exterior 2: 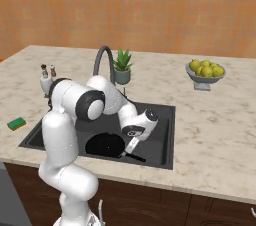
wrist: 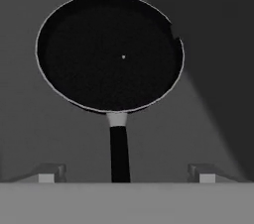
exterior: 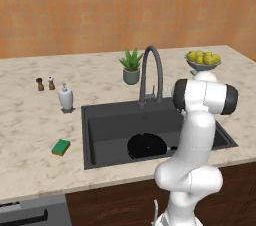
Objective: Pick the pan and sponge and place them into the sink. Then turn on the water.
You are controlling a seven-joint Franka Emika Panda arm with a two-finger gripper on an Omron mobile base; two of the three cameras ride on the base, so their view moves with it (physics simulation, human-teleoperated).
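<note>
One sponge (exterior: 61, 147) lies on the counter (exterior: 30, 120) left of the sink (exterior: 105, 120), near the front edge. Behind it, a white soap dispenser (exterior: 66, 97) stands by the sink's back-left corner. On the basin floor rests the pan (wrist: 109, 52), its handle (wrist: 119, 153) running between the spread-apart fingertips (wrist: 47, 174) of the gripper (wrist: 124, 177), which touch nothing. Further right, a bowl of lemons (exterior: 203, 60) sits near the counter's back-right corner.

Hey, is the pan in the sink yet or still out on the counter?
In. The pan lies flat on the floor of the sink, handle between the open tool's tips, untouched.
</note>
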